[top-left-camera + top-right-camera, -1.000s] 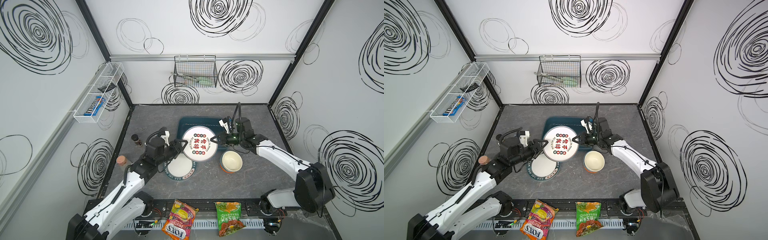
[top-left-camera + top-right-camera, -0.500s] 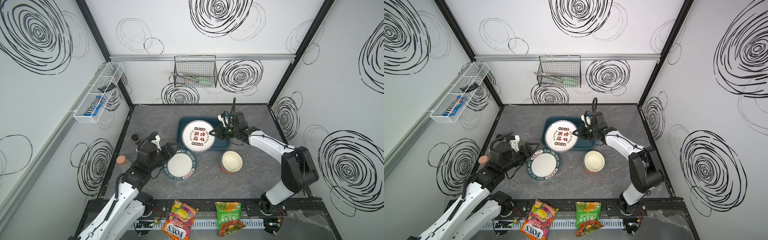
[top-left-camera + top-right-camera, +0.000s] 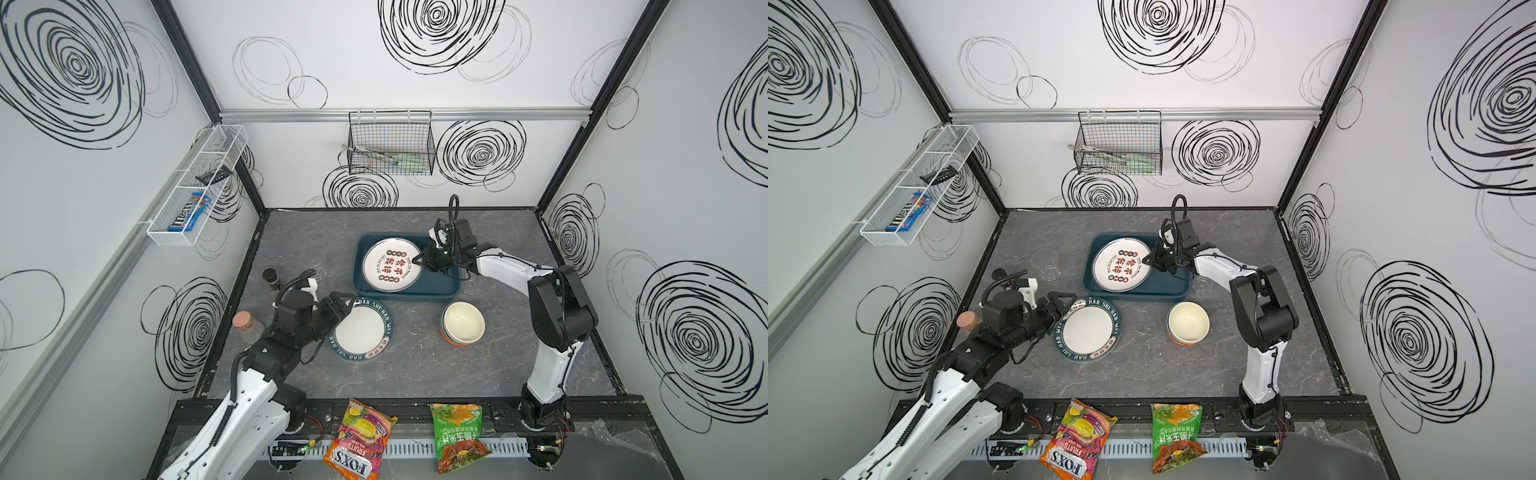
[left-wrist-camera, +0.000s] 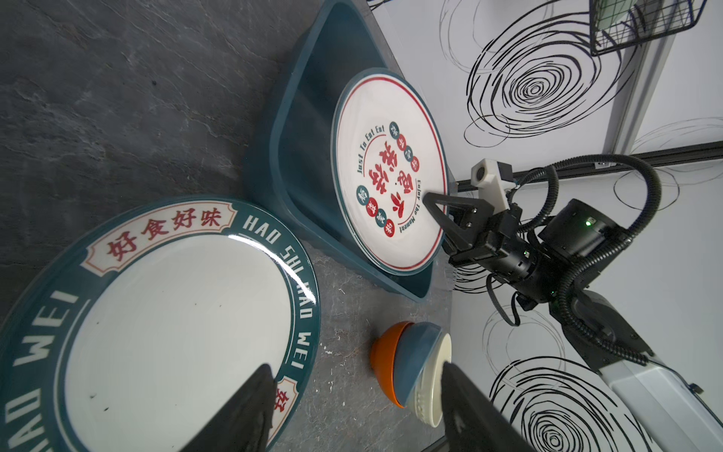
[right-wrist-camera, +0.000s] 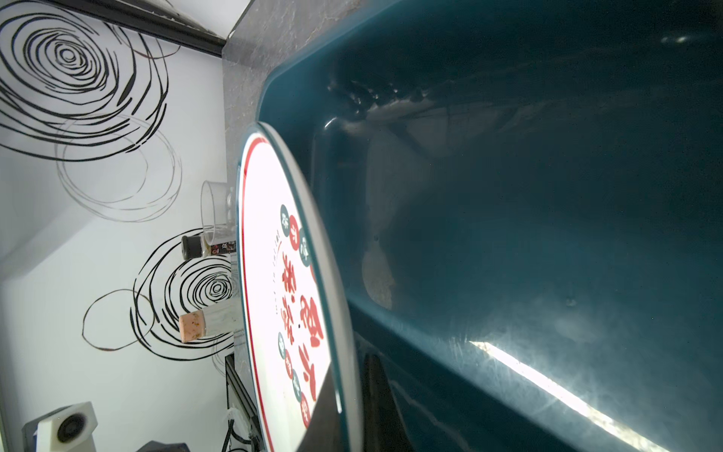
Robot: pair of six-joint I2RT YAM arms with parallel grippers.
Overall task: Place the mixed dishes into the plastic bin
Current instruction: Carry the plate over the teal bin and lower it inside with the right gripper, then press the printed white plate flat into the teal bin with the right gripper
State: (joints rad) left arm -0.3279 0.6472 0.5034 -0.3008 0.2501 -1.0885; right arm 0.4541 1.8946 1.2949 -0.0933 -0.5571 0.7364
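Okay, right gripper pinches rim of character plate, tilted in plastic bin; I'd lower it flat before letting go. Meanwhile left gripper has jaws spread, beside lettered plate.

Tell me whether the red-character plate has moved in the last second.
Yes. The red-character plate has shifted toward the back wall: it overhung the plastic bin's front edge, and now is within its walls, pinched by the right gripper.
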